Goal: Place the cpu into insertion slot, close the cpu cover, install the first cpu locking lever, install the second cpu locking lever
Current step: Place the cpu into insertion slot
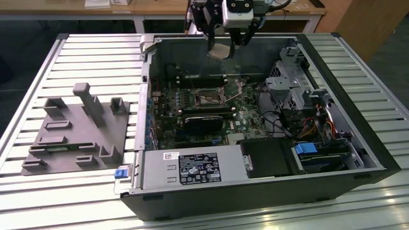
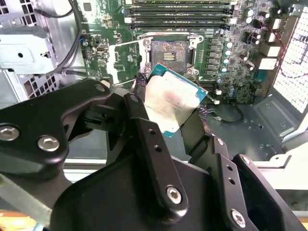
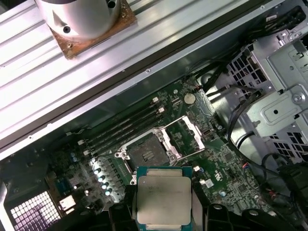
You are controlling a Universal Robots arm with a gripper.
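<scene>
We see the cpu (image 2: 171,103) pinched by two opposite edges in the gripper (image 1: 225,47), whose fingers are clamped onto it. In the exterior view it hangs tilted at the upper middle of the frame, above the open computer case (image 1: 191,203). We judge it light, thin and stiff, with a smooth metal top and a delicate underside, so the edges are the right hold. The insertion slot (image 3: 147,153) lies bare on the motherboard (image 3: 219,171) below, with the cpu cover (image 3: 185,137) open beside it.

The cpu (image 3: 163,199) hangs above the open case (image 1: 255,196), apart from the insertion slot (image 3: 147,153) inside it.
</scene>
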